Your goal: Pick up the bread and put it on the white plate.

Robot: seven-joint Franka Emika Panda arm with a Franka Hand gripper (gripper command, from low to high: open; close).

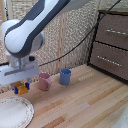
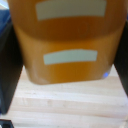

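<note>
Exterior view: our gripper (image 1: 21, 89) hangs above table (image 1: 85, 102), fingers pinching toast (image 1: 20, 85), lifted clear of wood. White plate (image 1: 15, 111) lies just below and toward us. Pink cup (image 1: 45, 81) close beside gripper, blue cup (image 1: 65, 76) next, on exterior view's right. Dark drawer cabinet (image 1: 114, 42) well apart, rear.

Wrist view: we see toast (image 2: 67, 42) filling frame, dark fingers (image 2: 9, 65) flanking it, table planks (image 2: 65, 102) beneath.

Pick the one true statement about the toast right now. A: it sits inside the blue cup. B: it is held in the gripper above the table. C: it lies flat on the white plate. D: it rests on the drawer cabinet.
B: the toast sits between the fingers of the gripper, raised off the worktable and short of the white plate; the wrist view shows it filling the gap.
</note>
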